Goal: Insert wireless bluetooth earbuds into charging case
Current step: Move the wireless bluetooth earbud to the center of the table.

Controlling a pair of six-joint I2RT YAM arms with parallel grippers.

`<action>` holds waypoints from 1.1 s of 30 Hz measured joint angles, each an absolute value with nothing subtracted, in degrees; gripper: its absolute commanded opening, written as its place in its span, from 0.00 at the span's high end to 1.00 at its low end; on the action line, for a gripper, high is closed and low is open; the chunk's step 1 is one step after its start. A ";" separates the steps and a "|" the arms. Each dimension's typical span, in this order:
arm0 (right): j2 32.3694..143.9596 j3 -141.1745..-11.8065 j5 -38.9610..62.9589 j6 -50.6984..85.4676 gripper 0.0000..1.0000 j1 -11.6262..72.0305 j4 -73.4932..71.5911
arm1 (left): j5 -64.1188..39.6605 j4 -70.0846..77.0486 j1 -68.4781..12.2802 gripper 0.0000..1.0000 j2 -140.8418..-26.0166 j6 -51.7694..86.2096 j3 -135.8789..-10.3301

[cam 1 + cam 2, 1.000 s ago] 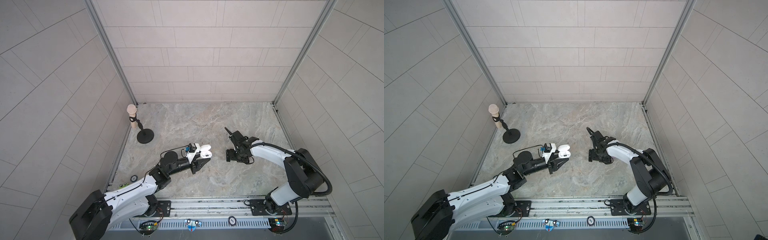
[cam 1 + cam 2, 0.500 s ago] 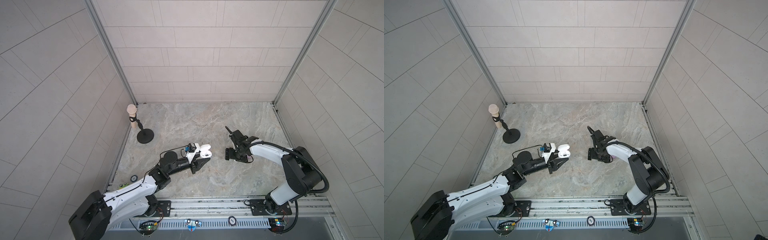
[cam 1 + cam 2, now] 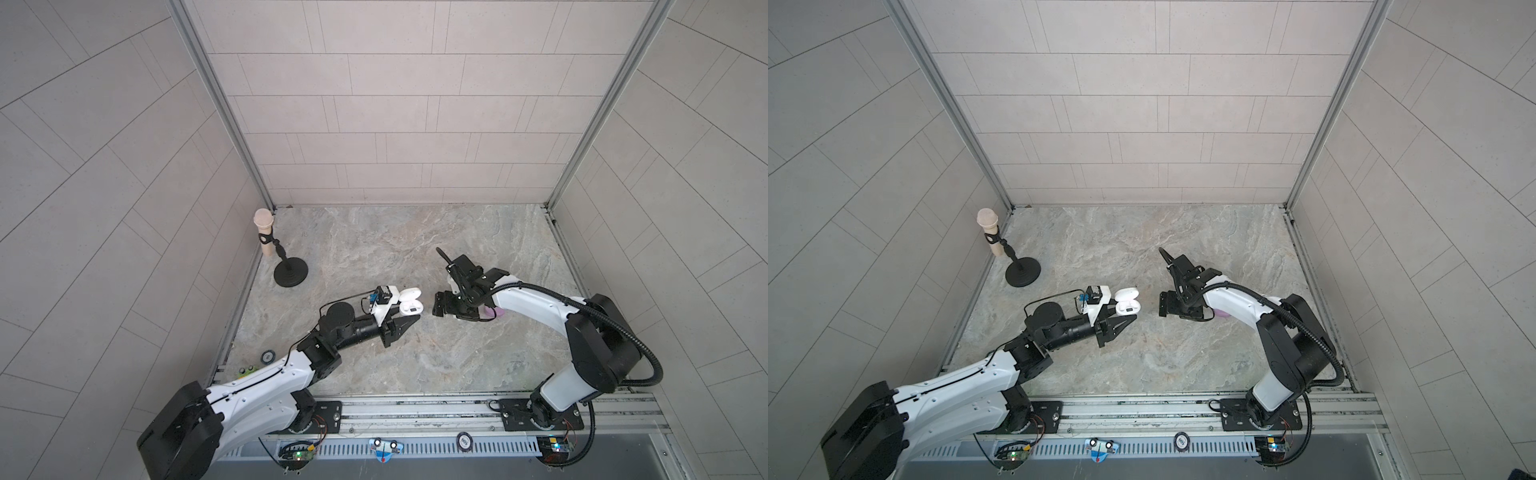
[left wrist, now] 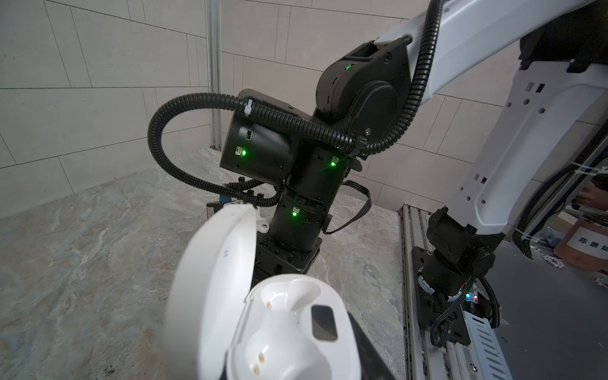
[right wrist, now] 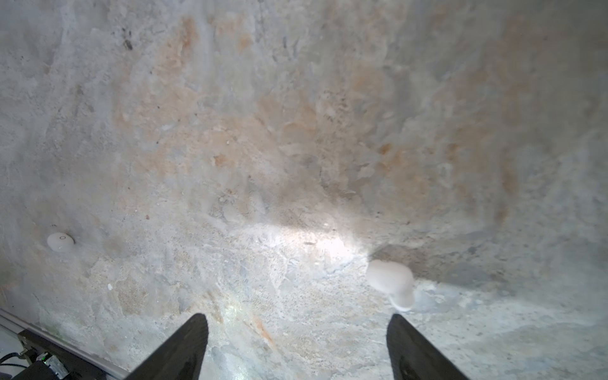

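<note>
Inside the tiled booth, over the marbled worktop, the right gripper has edged slightly toward the left arm and hangs pointing down with jaws wide, one white earbud lying just beyond a fingertip and the other earbud well off to the side. The left gripper has not shifted and stays clamped on the white charging case, lid open, both wells bare. A lilac object sits mostly hidden under the right forearm, and a microphone on its stand is well apart by the left wall.
</note>
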State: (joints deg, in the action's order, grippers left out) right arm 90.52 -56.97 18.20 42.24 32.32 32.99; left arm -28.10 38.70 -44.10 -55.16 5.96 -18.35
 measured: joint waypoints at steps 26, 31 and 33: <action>96.73 -57.21 19.66 36.77 0.08 29.06 31.83 | -27.77 38.72 -44.10 0.85 -54.24 5.96 -18.35; 96.97 -57.84 22.59 37.52 0.08 30.46 30.13 | -27.75 38.70 -43.90 0.85 -54.24 5.96 -18.35; 96.97 -58.54 23.57 37.76 0.08 31.27 29.98 | -27.73 38.68 -43.88 0.85 -54.15 5.96 -18.35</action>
State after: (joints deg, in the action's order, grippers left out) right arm 96.97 -58.54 23.57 37.76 31.27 29.98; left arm -27.73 38.68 -43.88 -54.15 5.96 -18.35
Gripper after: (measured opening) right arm 0.916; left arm 0.439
